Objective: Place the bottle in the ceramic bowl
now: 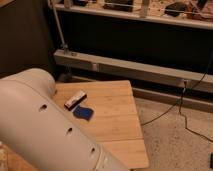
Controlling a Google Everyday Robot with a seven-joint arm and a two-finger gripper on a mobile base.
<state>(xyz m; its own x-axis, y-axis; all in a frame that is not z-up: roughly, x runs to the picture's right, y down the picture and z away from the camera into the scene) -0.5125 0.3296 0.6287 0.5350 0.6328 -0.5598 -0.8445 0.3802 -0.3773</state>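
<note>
Smooth, rounded white arm (45, 125) with small holes fills the left. The pincer is out of view, so I cannot tell its state. A flat red-and-white bar (75, 101) and a dark-blue squarish piece (83, 113) lie on the pale plank counter (117, 125). Neither bottle nor bowl shows.

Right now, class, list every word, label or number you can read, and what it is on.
No readable text.
Red-and-white bar on the wooden table: markings not legible.
Blue object, white robot arm: no text seen.
Gripper: out of view.
</note>
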